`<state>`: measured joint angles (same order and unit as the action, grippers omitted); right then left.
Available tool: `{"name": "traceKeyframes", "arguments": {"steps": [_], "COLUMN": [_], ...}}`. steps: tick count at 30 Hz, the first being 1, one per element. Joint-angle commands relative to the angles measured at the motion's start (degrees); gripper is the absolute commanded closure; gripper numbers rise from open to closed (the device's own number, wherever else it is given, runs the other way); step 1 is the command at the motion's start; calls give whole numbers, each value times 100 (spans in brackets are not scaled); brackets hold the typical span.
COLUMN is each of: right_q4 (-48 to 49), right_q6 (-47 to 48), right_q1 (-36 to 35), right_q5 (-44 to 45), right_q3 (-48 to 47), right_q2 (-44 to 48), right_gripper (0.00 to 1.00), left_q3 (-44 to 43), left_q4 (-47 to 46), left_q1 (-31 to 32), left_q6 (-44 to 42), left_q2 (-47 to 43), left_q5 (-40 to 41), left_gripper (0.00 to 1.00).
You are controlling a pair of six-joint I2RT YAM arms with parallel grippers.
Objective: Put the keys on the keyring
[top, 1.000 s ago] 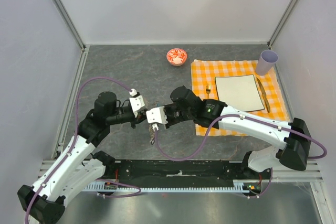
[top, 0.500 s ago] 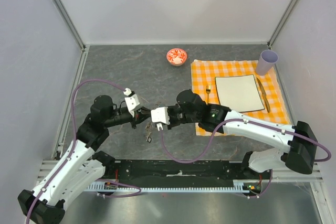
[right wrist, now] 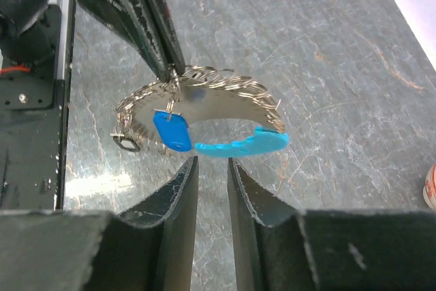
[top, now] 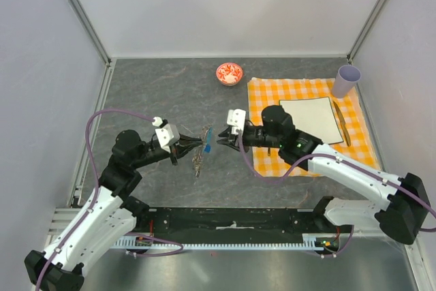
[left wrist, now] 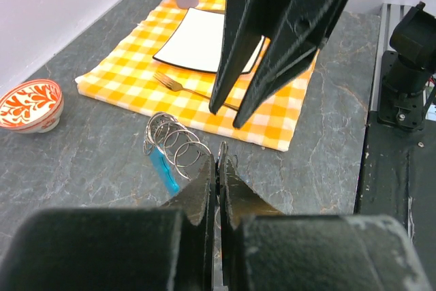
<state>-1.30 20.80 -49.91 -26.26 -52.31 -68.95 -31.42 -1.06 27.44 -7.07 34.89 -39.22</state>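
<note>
Left gripper [top: 198, 144]: jaws pressed together on the thin wire of the keyring [right wrist: 204, 85], pinching it at the coiled part. The ring hangs clear of the grey tabletop [top: 150, 93], held out ahead of these jaws.

Keyring detail, right wrist view: the curved light-blue strip [right wrist: 240, 144] lies along the side of the loop facing the right jaws. A blue-headed key [right wrist: 172, 131] dangles just beside it, with the silvery wire coils bunched behind. From above, the bunch droops below the left jaws.

Right gripper [top: 220, 139]: 2 fingers a narrow gap apart, nothing between them. Tips point at the blue strip, just short of it, not touching. The 2 grippers face each other with the ring between.

Containers:
- Red-and-white bowl [top: 229, 73], well beyond both jaws. Only its painted pattern shows inside.
- Lilac cup [top: 346, 80], upright on the far corner of the orange checked cloth [top: 262, 90], far behind the right jaws. Cannot tell its contents.
- White square plate [top: 315, 120] on the cloth, bare white face up, fork [left wrist: 170, 84] lying beside it.
</note>
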Motion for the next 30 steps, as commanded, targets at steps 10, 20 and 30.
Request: {"name": "traceKeyframes", "arguments": {"steps": [10, 20, 30], "right_q4": [2142, 2345, 2521], "right_q6": [-1288, -1412, -1482], "right_q1": [386, 386, 394], "right_q5": [-1663, -1830, -1944], "right_q3": [257, 266, 266], "right_q2": [-13, -259, -426], "right_gripper": [73, 76, 79], "left_q3": [136, 189, 215], "left_q4": [-1019, -1160, -1247], "left_q1": [-20, -20, -20], "left_q6": [382, 470, 505], "left_q2": [-79, -114, -132], "left_q5": [-279, -384, -455], "left_gripper": [98, 98, 98]}}
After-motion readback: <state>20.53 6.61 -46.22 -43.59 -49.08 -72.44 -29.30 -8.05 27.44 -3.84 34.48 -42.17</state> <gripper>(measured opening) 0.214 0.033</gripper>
